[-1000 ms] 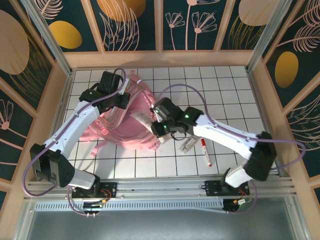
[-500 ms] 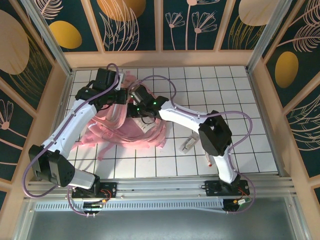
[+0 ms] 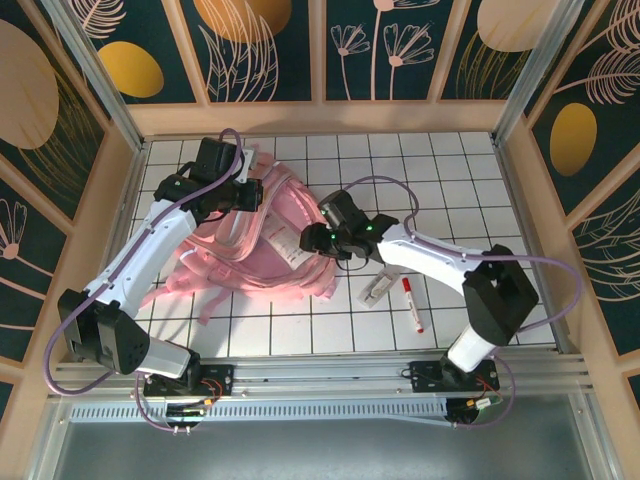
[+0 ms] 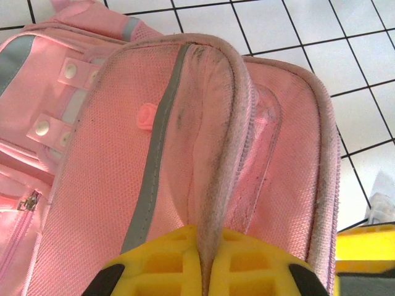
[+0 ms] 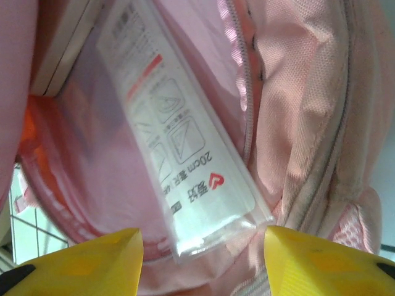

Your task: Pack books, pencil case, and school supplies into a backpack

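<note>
The tabletop is white, ruled into squares by thin dark lines, and evenly lit. Around it stand dark teal wall panels painted with gold ovals and pale outlined flowers, set in a light wooden frame. A silvery metal rail runs along the near edge.

Overhead looks down; both wrist cameras close on backpack.

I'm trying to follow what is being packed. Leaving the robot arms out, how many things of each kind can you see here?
Pink backpack: 1
Long clear packet with red print, lying in the open backpack: 1
White marker with red cap: 1
Small pale item beside the marker, too small to identify: 1
Pale book-like item inside the backpack: 1
Total: 5
</note>
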Controlling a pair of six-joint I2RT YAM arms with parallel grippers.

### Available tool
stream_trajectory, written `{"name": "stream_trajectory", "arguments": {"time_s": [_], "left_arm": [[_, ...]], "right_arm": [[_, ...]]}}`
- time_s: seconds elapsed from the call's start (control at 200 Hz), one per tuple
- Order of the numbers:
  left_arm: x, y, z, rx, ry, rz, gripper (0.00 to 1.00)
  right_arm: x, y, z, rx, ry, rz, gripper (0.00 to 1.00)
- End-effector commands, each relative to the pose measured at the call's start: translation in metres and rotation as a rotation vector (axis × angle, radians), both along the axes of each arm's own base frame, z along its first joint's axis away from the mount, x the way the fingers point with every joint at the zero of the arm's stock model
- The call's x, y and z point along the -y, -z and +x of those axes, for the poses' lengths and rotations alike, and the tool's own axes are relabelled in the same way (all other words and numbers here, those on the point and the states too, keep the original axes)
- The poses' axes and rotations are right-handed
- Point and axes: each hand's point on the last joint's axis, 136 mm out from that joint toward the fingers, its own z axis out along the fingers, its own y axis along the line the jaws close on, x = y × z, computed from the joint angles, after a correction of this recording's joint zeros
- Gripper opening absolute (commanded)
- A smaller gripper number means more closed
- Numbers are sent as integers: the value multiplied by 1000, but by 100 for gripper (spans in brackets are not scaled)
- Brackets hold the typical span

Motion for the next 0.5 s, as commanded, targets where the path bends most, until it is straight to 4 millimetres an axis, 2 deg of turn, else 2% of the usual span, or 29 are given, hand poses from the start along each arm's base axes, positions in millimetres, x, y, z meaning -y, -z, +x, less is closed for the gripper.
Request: {"name": "stream_trajectory", "arguments": {"time_s": [0.0, 0.155, 0.24, 0.38, 0.495], "left_arm": [[18, -31, 4, 84, 37, -110, 0], [22, -30, 3, 74, 50, -125, 0], [20, -30, 2, 76, 39, -127, 0], [20, -31, 1, 87, 39, -137, 0], [19, -32, 1, 89, 31, -134, 0]], "right_arm": [[-6, 12, 17, 15, 50, -31, 56], [-23, 24, 27, 78, -134, -131, 50], [-22, 30, 28, 107, -207, -187, 49], [-20, 49, 21, 77, -304, -220, 50], [-15, 69, 8, 6, -358, -279, 57]]}}
